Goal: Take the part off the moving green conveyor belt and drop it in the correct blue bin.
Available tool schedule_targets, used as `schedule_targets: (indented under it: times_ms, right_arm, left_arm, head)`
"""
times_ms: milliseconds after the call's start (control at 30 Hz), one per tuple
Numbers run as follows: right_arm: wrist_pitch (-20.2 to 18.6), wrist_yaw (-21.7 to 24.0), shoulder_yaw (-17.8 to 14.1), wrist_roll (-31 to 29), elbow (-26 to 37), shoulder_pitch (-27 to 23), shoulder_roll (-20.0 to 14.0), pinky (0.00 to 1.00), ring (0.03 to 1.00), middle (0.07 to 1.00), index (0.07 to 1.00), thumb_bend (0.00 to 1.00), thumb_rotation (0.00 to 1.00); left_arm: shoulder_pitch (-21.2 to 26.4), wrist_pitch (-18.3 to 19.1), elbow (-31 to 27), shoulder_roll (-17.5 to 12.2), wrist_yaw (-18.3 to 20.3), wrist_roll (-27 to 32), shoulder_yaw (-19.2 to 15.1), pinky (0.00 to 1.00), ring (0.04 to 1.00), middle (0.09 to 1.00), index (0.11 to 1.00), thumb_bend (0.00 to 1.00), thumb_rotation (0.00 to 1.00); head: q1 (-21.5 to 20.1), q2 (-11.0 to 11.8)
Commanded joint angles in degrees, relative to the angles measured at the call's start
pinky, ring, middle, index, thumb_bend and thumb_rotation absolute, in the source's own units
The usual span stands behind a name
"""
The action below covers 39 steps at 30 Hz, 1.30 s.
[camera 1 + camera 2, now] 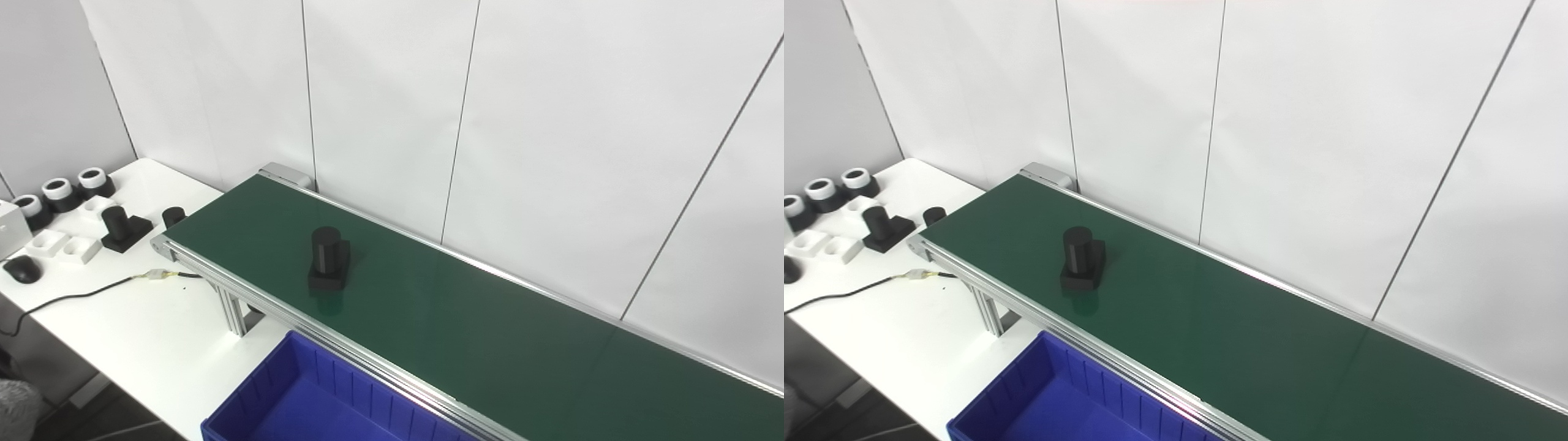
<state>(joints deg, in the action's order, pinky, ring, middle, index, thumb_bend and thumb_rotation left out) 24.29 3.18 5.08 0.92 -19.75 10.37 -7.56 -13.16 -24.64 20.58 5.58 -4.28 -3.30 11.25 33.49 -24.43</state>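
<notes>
On the green conveyor belt [490, 331] we note the black cylinder-on-square-base part [329, 259], upright, ungrasped. Neither hand is in view, so places relative to them cannot be given. Blue plastic bin [318, 398] empty; pick and drop remain.

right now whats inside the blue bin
The visible part of the blue bin shows only bare blue floor and ribbed walls, with no part in it. Its near end runs off the bottom of both views, so that portion cannot be checked.
</notes>
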Motion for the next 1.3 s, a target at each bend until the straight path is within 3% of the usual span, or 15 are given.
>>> schedule_targets:
  times_ms: [0, 200, 467, 667, 833, 1267]
  right_arm:
    - [2.64, 0.36, -0.32, -0.10, 1.98, -0.07, -0.19, 0.60, 0.699, 0.776, 0.827, 0.49, 0.00]
    - [2.62, 0.61, -0.56, -0.60, 2.79, 0.33, 0.20, 0.58, 0.715, 0.789, 0.831, 0.50, 0.00]
    - [2.64, 1.28, -1.13, -0.93, 2.43, 0.14, 0.49, 0.67, 0.784, 0.838, 0.878, 0.49, 0.11]
    - [2.60, 0.35, -0.77, 0.39, 2.63, 0.19, 0.69, 0.66, 0.781, 0.834, 0.878, 0.53, 0.19]
    - [2.64, -0.36, -0.51, 1.16, 2.76, 0.50, 1.12, 0.68, 0.785, 0.837, 0.884, 0.53, 0.20]
    - [2.62, -1.89, 0.05, 1.56, 3.38, 0.61, 1.82, 0.62, 0.739, 0.804, 0.854, 0.60, 0.18]
  left_arm:
    - [0.07, -2.29, -1.58, 0.72, -0.53, -0.03, 1.04, 0.71, 0.741, 0.773, 0.794, 0.90, 0.00]
    - [-0.06, -2.28, -1.79, 0.94, -0.11, 0.41, 0.94, 0.72, 0.745, 0.779, 0.801, 0.91, 0.00]
    - [-0.26, -2.28, -2.49, 0.52, 0.65, 0.84, 0.98, 0.72, 0.751, 0.787, 0.810, 0.87, 0.00]
    - [0.07, -2.26, -2.04, 0.34, 1.31, 1.31, 0.85, 0.74, 0.755, 0.784, 0.806, 0.85, 0.00]
    - [-0.04, -2.28, -2.24, 0.09, 1.57, 1.42, 0.57, 0.73, 0.755, 0.788, 0.811, 0.86, 0.00]
    - [0.05, -2.26, -2.55, -0.61, 2.28, 1.48, 0.54, 0.74, 0.760, 0.794, 0.815, 0.84, 0.00]
  head:
    - [-0.13, -0.10]
    - [-1.03, -0.82]
    - [-3.89, -1.55]
    - [-5.35, -1.65]
    - [-7.59, -1.92]
    - [-12.55, -2.95]
